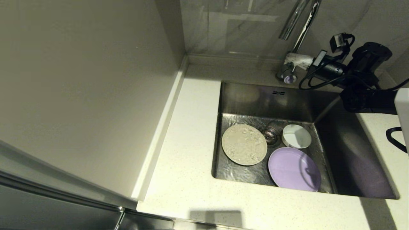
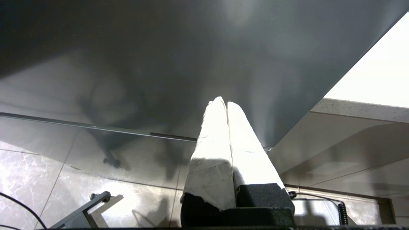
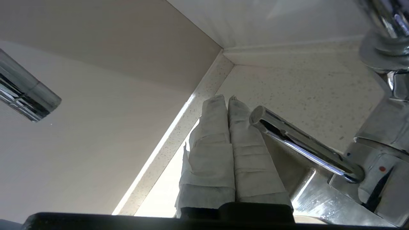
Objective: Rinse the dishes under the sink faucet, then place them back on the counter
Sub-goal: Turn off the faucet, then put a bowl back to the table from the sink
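All three dishes lie in the sink [image 1: 351,153]: the cream plate [image 1: 244,144] at the left with water on it, the small white bowl [image 1: 297,136] behind right, and the lavender plate [image 1: 294,168] in front. The drain strainer [image 1: 270,134] sits between them. My right gripper [image 1: 289,59] is at the faucet's base [image 1: 286,75], shut and holding nothing. In the right wrist view that gripper [image 3: 227,98] lies close alongside the chrome lever handle [image 3: 297,137]; contact is unclear. My left gripper [image 2: 223,101] is shut and empty, parked low beside a grey cabinet front.
The off-white counter [image 1: 191,143] runs left of and in front of the sink, with a raised edge [image 1: 163,127] against the wall. The faucet's gooseneck [image 1: 302,22] rises behind the basin. The right arm [image 1: 361,80] reaches over the sink's back right corner.
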{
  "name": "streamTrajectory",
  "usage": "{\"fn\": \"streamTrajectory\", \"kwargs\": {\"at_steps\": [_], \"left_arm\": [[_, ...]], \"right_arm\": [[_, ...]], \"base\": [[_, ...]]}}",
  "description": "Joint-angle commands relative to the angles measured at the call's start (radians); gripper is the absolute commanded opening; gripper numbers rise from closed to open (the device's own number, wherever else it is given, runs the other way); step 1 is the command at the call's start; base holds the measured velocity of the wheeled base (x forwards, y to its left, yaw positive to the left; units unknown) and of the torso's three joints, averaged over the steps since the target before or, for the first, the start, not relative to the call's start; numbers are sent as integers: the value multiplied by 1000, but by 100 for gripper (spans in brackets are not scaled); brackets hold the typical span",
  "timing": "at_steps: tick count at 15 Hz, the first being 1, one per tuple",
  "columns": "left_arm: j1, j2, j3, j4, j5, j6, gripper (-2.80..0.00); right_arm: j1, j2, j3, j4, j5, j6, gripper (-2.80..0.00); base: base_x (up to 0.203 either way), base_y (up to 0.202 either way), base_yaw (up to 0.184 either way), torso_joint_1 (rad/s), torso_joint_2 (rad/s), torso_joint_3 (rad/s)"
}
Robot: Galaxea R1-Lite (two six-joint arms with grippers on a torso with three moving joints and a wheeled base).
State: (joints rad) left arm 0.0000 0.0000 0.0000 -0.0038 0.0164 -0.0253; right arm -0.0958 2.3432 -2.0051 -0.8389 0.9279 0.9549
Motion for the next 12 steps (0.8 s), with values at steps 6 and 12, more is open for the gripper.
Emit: {"fn": "streamTrajectory", "kwargs": {"at_steps": [6,12], "left_arm": [[-1,-3,0,-1,0,-1,-280],[0,-3,0,-1,0,1,-280]], "right_arm": [[0,-44,1,-40,36,41,-280],[-12,-191,75,-11,53,113,-280]], "base": [[0,0,0,0,0,0],[0,0,0,0,0,0]]}}
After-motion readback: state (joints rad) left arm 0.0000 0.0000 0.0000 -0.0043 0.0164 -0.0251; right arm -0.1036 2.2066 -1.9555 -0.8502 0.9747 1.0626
